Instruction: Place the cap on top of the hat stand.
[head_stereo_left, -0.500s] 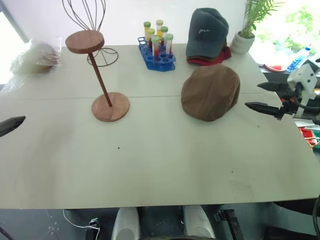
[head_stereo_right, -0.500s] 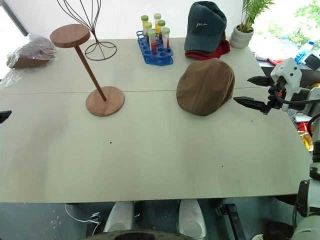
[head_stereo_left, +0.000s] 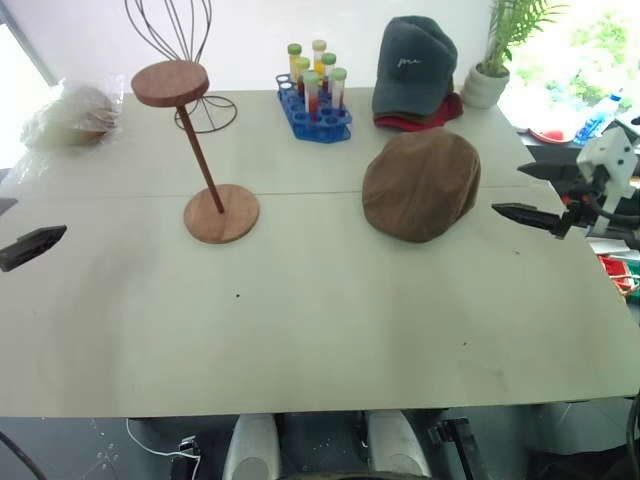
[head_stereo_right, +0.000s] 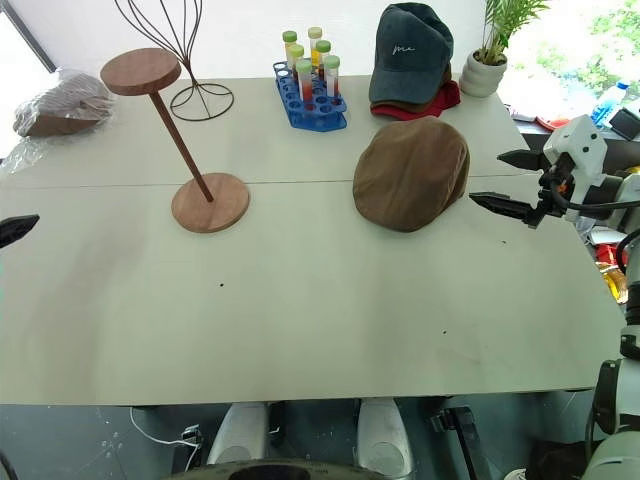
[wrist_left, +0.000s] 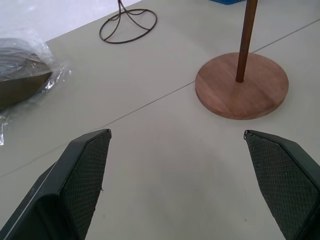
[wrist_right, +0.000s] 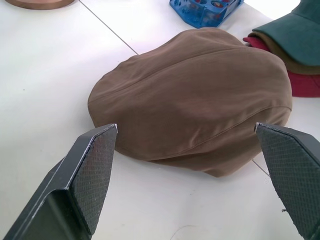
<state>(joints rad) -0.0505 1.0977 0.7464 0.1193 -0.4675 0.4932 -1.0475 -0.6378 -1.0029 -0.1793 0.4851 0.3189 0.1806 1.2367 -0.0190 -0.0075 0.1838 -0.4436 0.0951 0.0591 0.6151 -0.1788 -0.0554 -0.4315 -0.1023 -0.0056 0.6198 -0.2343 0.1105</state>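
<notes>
The soft brown suede-like flat cap (head_stereo_right: 411, 172) lies on the table, right of centre, well apart from the reddish-brown wooden hat stand (head_stereo_right: 172, 137) at the far left. The right gripper (head_stereo_right: 512, 184), jaws wide and empty, points at the cap; it should close on the near rim. The left gripper (wrist_left: 182, 185) is also released. The dark grey baseball cap (head_stereo_right: 409, 52) has white lettering, unreadable.
</notes>
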